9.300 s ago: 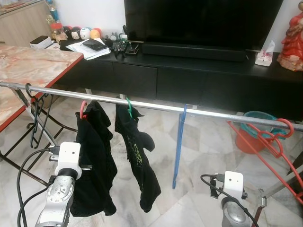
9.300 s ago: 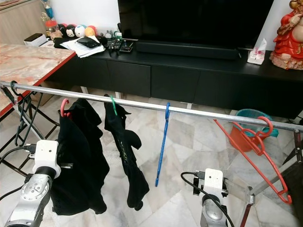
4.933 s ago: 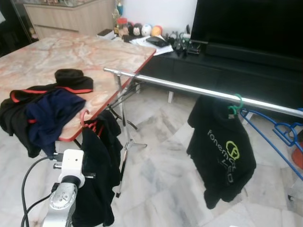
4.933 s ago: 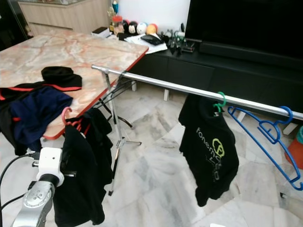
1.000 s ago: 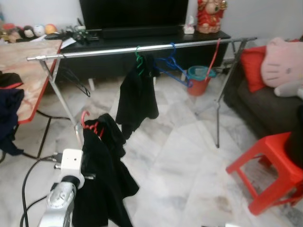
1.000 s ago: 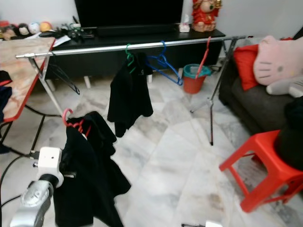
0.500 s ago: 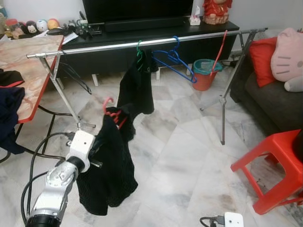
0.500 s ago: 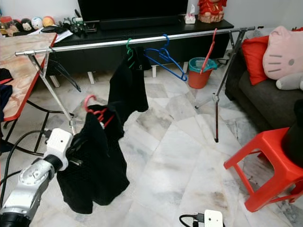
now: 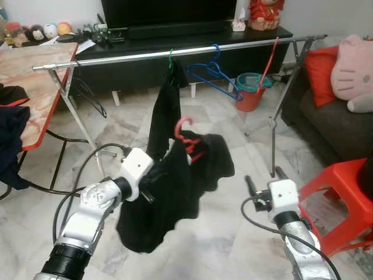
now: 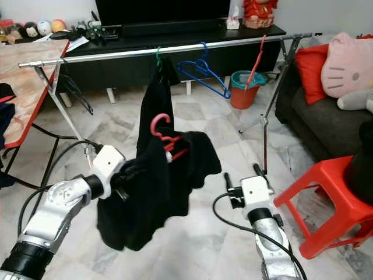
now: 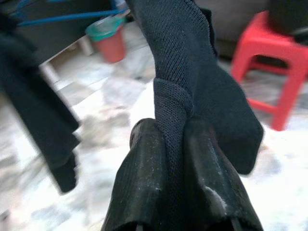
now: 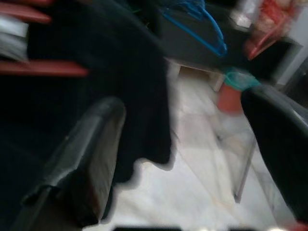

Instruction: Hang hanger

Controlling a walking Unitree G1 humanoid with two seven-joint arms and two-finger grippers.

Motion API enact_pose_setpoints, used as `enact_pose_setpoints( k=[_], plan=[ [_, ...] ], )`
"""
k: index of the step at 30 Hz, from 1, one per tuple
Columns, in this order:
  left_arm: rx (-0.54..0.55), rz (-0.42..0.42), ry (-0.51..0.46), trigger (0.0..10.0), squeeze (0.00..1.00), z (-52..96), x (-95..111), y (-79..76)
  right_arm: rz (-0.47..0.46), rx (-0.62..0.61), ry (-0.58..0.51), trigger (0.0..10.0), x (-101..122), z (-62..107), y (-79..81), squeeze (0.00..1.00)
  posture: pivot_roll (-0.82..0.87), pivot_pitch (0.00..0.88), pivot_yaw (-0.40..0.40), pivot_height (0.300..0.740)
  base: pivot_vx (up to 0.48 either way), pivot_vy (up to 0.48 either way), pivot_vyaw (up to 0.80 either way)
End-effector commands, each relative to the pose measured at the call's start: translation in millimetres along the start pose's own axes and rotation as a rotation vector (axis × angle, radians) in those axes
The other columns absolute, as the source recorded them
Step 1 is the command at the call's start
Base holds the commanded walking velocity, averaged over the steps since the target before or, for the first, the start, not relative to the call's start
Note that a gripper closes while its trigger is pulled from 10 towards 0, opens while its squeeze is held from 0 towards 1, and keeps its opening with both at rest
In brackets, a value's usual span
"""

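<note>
On the left stands a marble-topped table (image 9: 35, 64) with dark clothes (image 9: 9, 131) draped over its red edge, and beside it the silver clothes rail (image 9: 116, 58) runs across the room on folding legs in front of a black TV console (image 9: 192, 44). The left gripper (image 11: 175, 159) has its two black fingers pinched tight on a fold of the black garment (image 9: 169, 192), which hangs on a red hanger (image 9: 186, 137) held up in mid-air, well below the rail and in front of another black garment on a green hanger (image 9: 171, 58). The main risk, as I judge it, is that the grip is on cloth and not on the hanger itself, so the hanger may swing or tip as it is lifted, its hook may miss the rail, or the garment may slide off one shoulder onto the floor. The hook could also snag the hanging black garment or the empty blue hanger (image 9: 213, 67) just beside it. The right gripper (image 9: 262, 178) is raised near the garment with its fingers spread wide, holding nothing; a careless close might catch cloth instead of the hanger. Further right a red hanger (image 9: 269, 58) hangs over an orange bucket (image 9: 252, 93). The floor is pale polished marble tile (image 9: 221, 175), likely slippery underfoot, with a red plastic stool (image 9: 338, 204) and a dark sofa with cushions (image 9: 344, 87) on the right.
</note>
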State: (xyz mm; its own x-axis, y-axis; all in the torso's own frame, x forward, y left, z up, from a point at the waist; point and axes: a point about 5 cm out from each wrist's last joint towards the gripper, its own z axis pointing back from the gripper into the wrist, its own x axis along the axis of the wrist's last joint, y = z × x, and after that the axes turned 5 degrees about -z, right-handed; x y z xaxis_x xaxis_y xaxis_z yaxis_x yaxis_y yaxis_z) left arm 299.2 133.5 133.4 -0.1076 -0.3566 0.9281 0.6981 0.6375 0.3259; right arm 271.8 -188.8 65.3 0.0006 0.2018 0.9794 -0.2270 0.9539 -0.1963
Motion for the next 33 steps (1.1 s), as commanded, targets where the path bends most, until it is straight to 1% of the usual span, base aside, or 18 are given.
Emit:
enact_pose_setpoints(
  k=[1,3,6,9,10,11,13,14,15,16,17,19,27,30,33],
  plan=[
    [-0.03,-0.013,-0.057,10.0,0.0,-0.1,15.1,-3.2,-0.004,0.063,-0.014,10.0,10.9,1.6,5.3,0.0,-0.14,0.0,-0.015,0.74,0.0,0.0,0.0],
    [-0.088,-0.015,-0.063,10.0,0.0,2.1,19.6,-10.9,0.03,0.164,-0.009,10.0,24.1,7.5,12.0,0.0,-0.14,0.0,-0.018,0.74,0.0,0.0,0.0],
    [-0.115,-0.016,-0.063,10.0,0.0,2.7,20.9,-14.0,0.038,0.195,-0.003,10.0,26.5,9.0,14.1,0.0,-0.14,0.0,-0.019,0.74,0.0,0.0,0.0],
    [-0.16,-0.019,-0.068,10.0,0.0,2.4,24.9,-19.6,0.037,0.182,0.023,10.0,28.6,10.5,13.7,0.0,-0.14,0.0,-0.022,0.74,0.0,0.0,0.0],
    [-0.168,-0.019,-0.076,10.0,0.0,1.7,27.3,-20.7,0.025,0.142,0.041,10.0,26.2,10.8,11.5,0.0,-0.14,0.0,-0.023,0.74,0.0,0.0,0.0],
    [-0.168,-0.019,-0.076,10.0,0.0,1.7,27.3,-20.7,0.025,0.142,0.041,10.0,26.2,10.8,11.5,0.0,-0.14,0.0,-0.023,0.74,0.0,0.0,0.0],
    [-0.178,-0.024,-0.08,10.0,0.0,1.2,29.5,-21.8,-0.005,0.084,0.06,10.0,24.0,11.8,8.0,0.0,-0.14,0.0,-0.023,0.74,0.0,0.0,0.0],
    [-0.178,-0.024,-0.08,10.0,0.0,1.2,29.5,-21.8,-0.005,0.084,0.06,10.0,24.0,11.8,8.0,0.0,-0.14,0.0,-0.023,0.74,0.0,0.0,0.0],
    [-0.182,-0.027,-0.079,10.0,0.0,1.0,30.0,-22.2,-0.024,0.051,0.07,10.0,22.8,12.3,5.6,0.0,-0.14,0.0,-0.023,0.74,0.0,0.0,0.0],
    [-0.186,-0.026,-0.074,10.0,0.0,1.6,30.4,-23.1,-0.097,-0.007,0.102,10.0,21.9,14.9,1.6,0.0,-0.15,0.0,-0.022,0.74,0.0,0.0,0.0],
    [-0.186,-0.026,-0.074,10.0,0.0,1.6,30.4,-23.1,-0.097,-0.007,0.102,10.0,21.9,14.9,1.6,0.0,-0.15,0.0,-0.022,0.74,0.0,0.0,0.0],
    [-0.194,-0.022,-0.07,10.0,0.0,2.2,30.0,-24.9,-0.16,-0.039,0.135,10.0,19.8,18.3,-1.0,0.0,-0.15,0.0,-0.021,0.74,0.0,0.0,0.0],
    [-0.218,-0.016,-0.075,10.0,0.0,3.3,33.7,-28.2,-0.175,-0.053,0.177,10.0,15.6,19.4,0.4,0.0,-0.14,0.0,-0.023,0.74,0.0,0.0,0.0],
    [-0.235,-0.014,-0.084,10.0,0.0,3.7,37.3,-29.8,-0.207,-0.024,0.197,10.0,14.7,19.3,5.0,0.0,-0.14,0.0,-0.023,0.74,0.0,0.0,0.0],
    [-0.241,-0.012,-0.089,10.0,0.0,3.7,39.6,-30.8,-0.211,0.032,0.201,10.0,14.9,20.0,9.8,0.0,-0.14,0.0,-0.023,0.74,0.0,0.0,0.0]
  ],
)
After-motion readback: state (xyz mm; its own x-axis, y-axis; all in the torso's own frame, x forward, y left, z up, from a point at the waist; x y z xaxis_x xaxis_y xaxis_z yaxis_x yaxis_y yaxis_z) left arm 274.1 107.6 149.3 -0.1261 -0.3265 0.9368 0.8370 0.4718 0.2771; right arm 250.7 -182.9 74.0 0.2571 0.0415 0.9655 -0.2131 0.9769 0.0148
